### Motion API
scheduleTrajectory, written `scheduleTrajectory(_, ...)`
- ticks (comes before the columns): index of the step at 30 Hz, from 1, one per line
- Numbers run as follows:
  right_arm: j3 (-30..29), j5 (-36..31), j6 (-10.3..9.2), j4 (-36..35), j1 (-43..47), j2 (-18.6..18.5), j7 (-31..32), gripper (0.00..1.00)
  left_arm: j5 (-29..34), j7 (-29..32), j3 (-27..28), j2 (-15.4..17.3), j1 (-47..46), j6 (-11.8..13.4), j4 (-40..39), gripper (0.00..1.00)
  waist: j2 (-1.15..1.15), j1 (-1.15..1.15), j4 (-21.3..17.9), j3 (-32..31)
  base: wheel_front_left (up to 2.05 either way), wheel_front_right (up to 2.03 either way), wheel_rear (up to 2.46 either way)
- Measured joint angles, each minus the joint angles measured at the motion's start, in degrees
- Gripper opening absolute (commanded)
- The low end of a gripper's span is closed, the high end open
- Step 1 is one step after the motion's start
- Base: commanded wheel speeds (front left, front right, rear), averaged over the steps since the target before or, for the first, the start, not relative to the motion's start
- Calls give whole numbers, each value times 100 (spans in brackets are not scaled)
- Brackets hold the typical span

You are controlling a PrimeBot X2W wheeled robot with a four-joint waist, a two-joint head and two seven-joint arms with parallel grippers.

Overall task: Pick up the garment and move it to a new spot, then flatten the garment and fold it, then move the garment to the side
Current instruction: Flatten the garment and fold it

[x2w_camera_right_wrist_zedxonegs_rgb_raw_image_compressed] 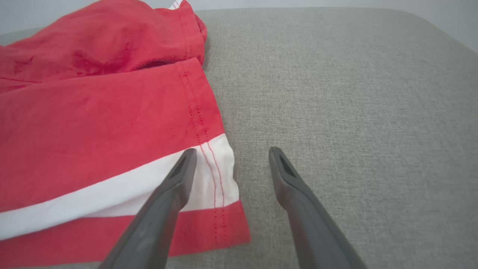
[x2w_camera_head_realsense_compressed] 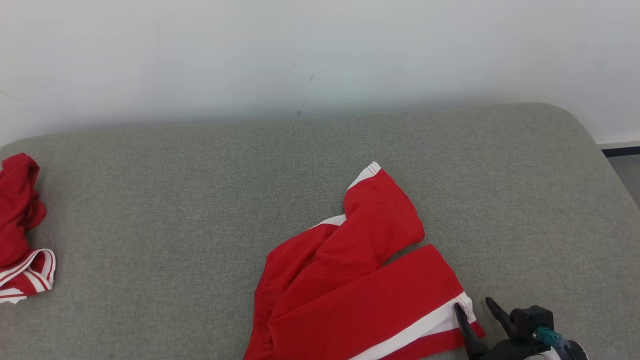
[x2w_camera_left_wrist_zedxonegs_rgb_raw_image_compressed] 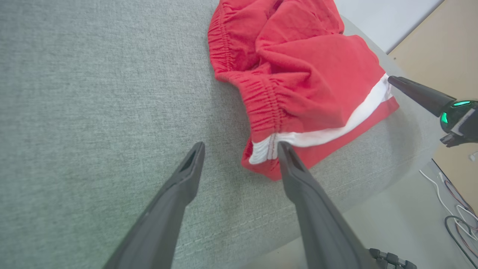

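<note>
The left gripper (x2w_camera_left_wrist_zedxonegs_rgb_raw_image_compressed: pixel 241 146) is spread wide and empty. One fingertip lies at the waistband end of the red fabric shorts with white side stripes (x2w_camera_left_wrist_zedxonegs_rgb_raw_image_compressed: pixel 298 74), the other over the grey woven cushion (x2w_camera_left_wrist_zedxonegs_rgb_raw_image_compressed: pixel 93 93). The right gripper (x2w_camera_head_realsense_compressed: pixel 472 306), also wide open and empty, straddles the near leg's hem. The shorts lie rumpled at the cushion's front, the near leg running crosswise and the far leg pointing at the wall. A second crumpled red-and-white garment (x2w_camera_head_realsense_compressed: pixel 20 230) lies far left.

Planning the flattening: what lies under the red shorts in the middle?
Grey cushion shows all round the shorts, so they rest on it. Their own layers overlap in folds. Anything beneath those layers is covered and cannot be seen.
</note>
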Motion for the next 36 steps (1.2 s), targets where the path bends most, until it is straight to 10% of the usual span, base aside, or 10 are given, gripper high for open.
scheduleTrajectory(2, 70, 85, 0, 144, -65, -2, 1, 100, -24, 0, -44, 12, -14, 0, 9, 99, 0, 0, -4, -3, 0, 0, 0)
scheduleTrajectory(4, 183, 166, 1, 319, -120, 22, 0, 100, -149, 0, -65, -21, -46, 0, -18, 53, 0, 0, -5, -8, 0, 0, 0)
scheduleTrajectory(6, 277, 203, 0, 438, -193, 25, 1, 23, -166, 0, -119, -25, -126, 0, -15, 0, 0, 0, -9, -6, 0, 0, 0)
scheduleTrajectory(7, 392, 252, 0, 500, -288, 33, 0, 0, -199, 0, -115, -35, -147, 1, -16, 0, 0, 0, -16, 0, 0, 0, 0)
scheduleTrajectory(28, -27, 331, 5, -1759, 662, -132, 0, 0, 175, 0, 485, 115, 308, 1, -1362, 0, 0, 0, -57, 13, 0, 0, 0)
scheduleTrajectory(36, 130, 1009, 5, -1960, -126, -269, 137, 0, -49, 90, 104, 1001, -1017, 1, -1794, 0, 0, 0, -81, 95, 0, 0, 0)
